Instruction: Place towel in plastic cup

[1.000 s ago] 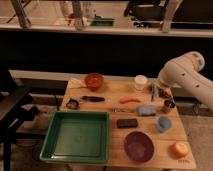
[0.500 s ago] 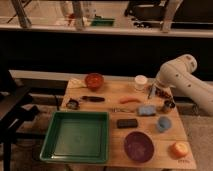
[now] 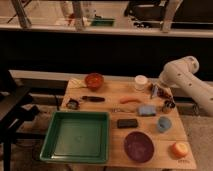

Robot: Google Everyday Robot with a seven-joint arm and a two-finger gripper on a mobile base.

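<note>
The towel (image 3: 146, 110) is a small light-blue folded cloth lying on the wooden table (image 3: 100, 107), right of centre. The plastic cup (image 3: 141, 82) is whitish and stands upright at the table's far edge, right of the orange bowl (image 3: 93, 80). My gripper (image 3: 154, 91) hangs from the white arm (image 3: 181, 75) that reaches in from the right. It is just right of and above the plastic cup, and a little behind and above the towel. It holds nothing that I can see.
A small metal cup (image 3: 168, 105) stands beside the gripper, with a light-blue cup (image 3: 163, 123) in front of it. A green tray (image 3: 77, 136) fills the front left. A purple bowl (image 3: 138, 146), an orange object (image 3: 179, 149), a black block (image 3: 127, 123) and an orange-red item (image 3: 130, 100) lie around.
The arm has swung left and lowered, bringing the gripper from near the metal cup closer to the plastic cup and the towel. The objects on the table have not moved.
</note>
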